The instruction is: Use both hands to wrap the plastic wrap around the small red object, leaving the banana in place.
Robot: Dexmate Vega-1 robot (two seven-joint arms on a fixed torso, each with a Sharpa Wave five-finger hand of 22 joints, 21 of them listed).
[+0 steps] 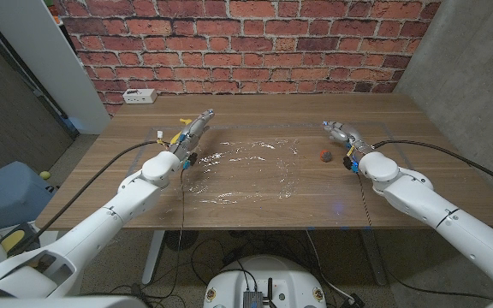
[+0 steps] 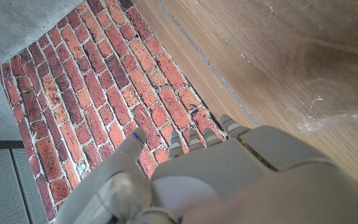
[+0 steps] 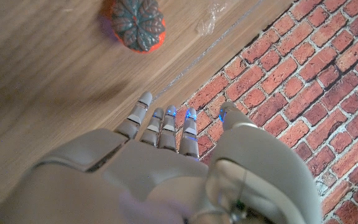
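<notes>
Where the wooden table (image 1: 255,214) meets the brick wall (image 1: 246,43), a white power strip (image 1: 139,96) lies at the far left corner.

Plastic wrap (image 1: 246,171): one clear, crinkled sheet spread flat over the middle of the table, reaching toward the left edge; its wrinkled border also shows in the left wrist view (image 2: 328,118).

Small red object (image 1: 324,155): sits on bare wood just beside the wrap's right border, apart from both hands. Seen close in the right wrist view (image 3: 137,23), it has a dark, patterned top over a red-orange base, with a scrap of the wrap's edge near it.

Left hand (image 1: 193,128): over the wrap's far left corner, fingers (image 2: 194,138) stretched out and close together, holding nothing.

Right hand (image 1: 341,131): toward the far edge, beyond the red object and near it, fingers (image 3: 166,127) extended and slightly spread, holding nothing.
</notes>
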